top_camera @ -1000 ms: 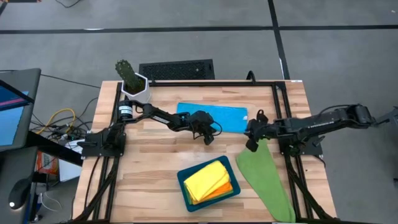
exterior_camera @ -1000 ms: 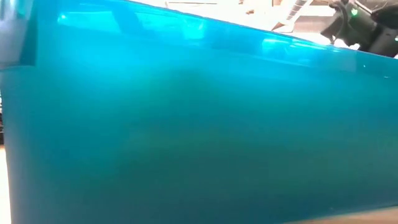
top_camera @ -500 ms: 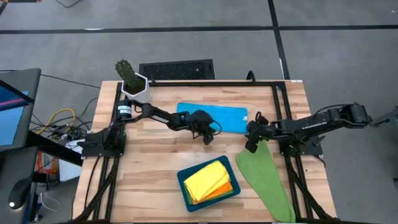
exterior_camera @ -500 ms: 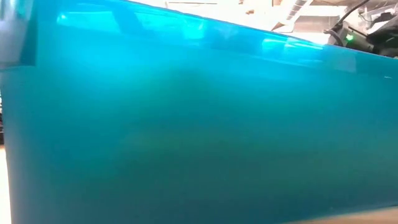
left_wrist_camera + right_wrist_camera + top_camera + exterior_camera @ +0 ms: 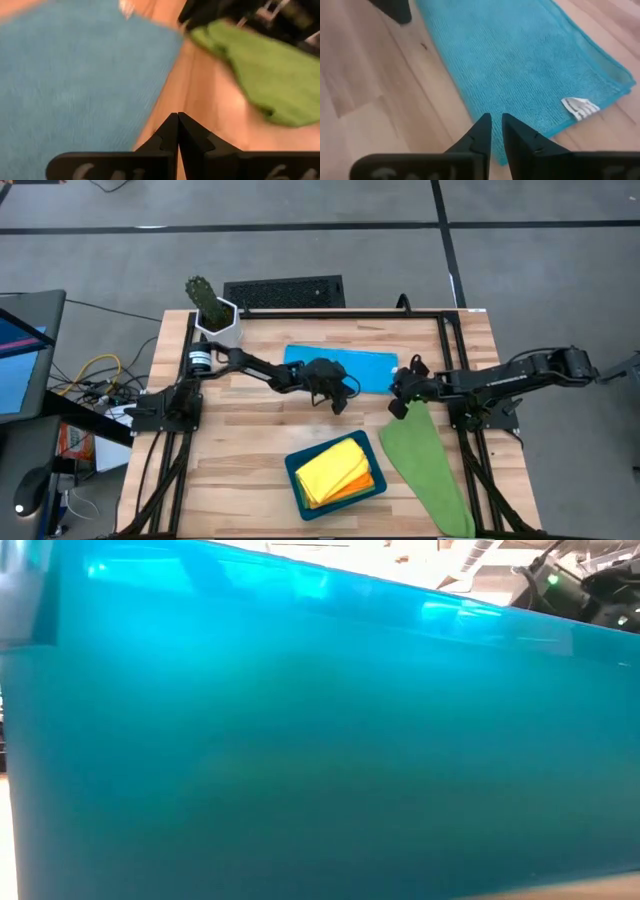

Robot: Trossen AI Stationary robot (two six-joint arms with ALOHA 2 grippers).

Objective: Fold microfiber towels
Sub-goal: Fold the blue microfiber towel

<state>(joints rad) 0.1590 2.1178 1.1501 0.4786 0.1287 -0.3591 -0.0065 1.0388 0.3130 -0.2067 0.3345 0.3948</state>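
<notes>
Lengthwise across the table lies the blue towel (image 5: pixel 340 366); left gripper (image 5: pixel 338 398) jaws pressed together

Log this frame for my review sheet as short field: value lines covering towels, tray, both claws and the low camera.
blue towel: blue towel folded into a long strip, flat at the table's far middle
green towel: green towel lies spread at the right edge, unfolded
tray: teal tray near the front, holding yellow towel over orange towel
left claw: left claw shut, empty, by the blue towel's near edge
right claw: right claw narrowly parted, holding nothing, between the blue and green towels
low camera: view filled by the teal tray wall
</notes>
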